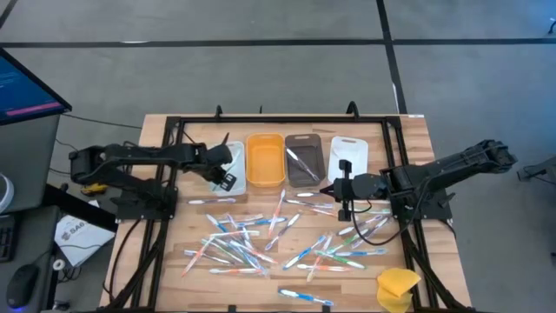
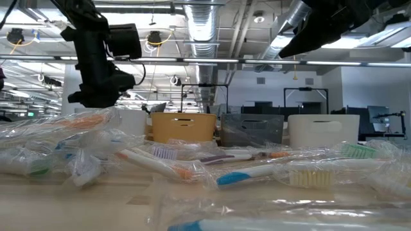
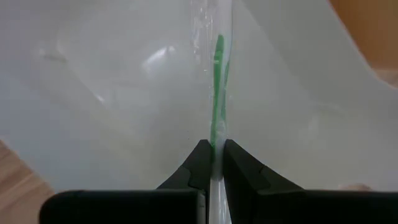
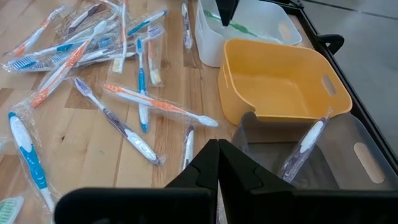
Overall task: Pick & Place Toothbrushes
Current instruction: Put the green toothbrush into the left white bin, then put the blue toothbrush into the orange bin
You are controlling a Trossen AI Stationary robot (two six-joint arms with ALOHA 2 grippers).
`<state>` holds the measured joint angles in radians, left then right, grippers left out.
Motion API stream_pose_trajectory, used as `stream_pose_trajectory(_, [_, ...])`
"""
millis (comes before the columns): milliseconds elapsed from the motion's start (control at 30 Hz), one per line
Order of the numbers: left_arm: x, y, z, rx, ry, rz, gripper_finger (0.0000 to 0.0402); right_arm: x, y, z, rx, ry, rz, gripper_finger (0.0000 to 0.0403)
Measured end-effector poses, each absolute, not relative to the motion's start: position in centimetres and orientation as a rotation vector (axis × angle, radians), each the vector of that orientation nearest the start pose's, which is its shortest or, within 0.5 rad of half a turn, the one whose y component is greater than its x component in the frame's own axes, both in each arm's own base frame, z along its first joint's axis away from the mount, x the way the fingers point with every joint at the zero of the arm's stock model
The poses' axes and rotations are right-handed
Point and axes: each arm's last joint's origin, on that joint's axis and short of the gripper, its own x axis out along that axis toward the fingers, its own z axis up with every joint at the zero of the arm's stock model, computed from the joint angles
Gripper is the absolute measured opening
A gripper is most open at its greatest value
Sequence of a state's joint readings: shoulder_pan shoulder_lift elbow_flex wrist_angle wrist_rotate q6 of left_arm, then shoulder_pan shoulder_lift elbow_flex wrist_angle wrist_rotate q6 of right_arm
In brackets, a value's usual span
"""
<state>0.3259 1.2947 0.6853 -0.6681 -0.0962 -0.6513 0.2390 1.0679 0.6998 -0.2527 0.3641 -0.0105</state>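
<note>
Many wrapped toothbrushes [image 1: 261, 243] lie scattered on the wooden table, with blue, orange, green and white handles [image 4: 93, 56]. Four bins stand in a row at the far side: whitish [image 1: 236, 155], orange [image 1: 265, 159], grey [image 1: 304, 161] and white [image 1: 349, 153]. My left gripper [image 3: 212, 163] is over the whitish bin [image 3: 93, 93], shut on a green toothbrush [image 3: 217, 74]. My right gripper [image 4: 217, 163] is shut with nothing seen between its fingers. It hovers on the near side of the grey and white bins [image 1: 337, 188]. One toothbrush [image 4: 305, 146] leans inside the grey bin. My left gripper pinches the green toothbrush, in its clear wrapper, between its two fingertips at one end of the handle [image 3: 215, 138]. The fingers [image 4: 227, 11] point down into the whitish bin. The brush runs on ahead of them, slanting inside the bin [image 4: 241, 27]. Whether its lower end touches the floor I cannot tell.
A black frame [image 1: 174, 130] borders the table on its far, left and right sides. A yellow sponge-like lump [image 1: 398, 285] sits at the near right corner. The orange bin [image 4: 280, 81] holds nothing. Loose brushes [image 2: 192, 163] crowd the middle and near part of the table.
</note>
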Motion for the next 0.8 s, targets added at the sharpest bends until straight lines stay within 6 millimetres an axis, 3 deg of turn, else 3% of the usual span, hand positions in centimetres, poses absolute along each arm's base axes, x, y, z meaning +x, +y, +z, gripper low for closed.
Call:
stream_pose_trajectory(267, [20.6,7.7,16.2,-0.719,1.159,0.718,0.002,21.6,4.2,24.7,-0.195,0.594,-0.118,0.0001])
stream_pose_trajectory(800, [20.9,7.8,16.2,-0.729,1.135,0.709,0.0125,21.6,4.2,24.7,-0.195,0.594,-0.118,0.0001])
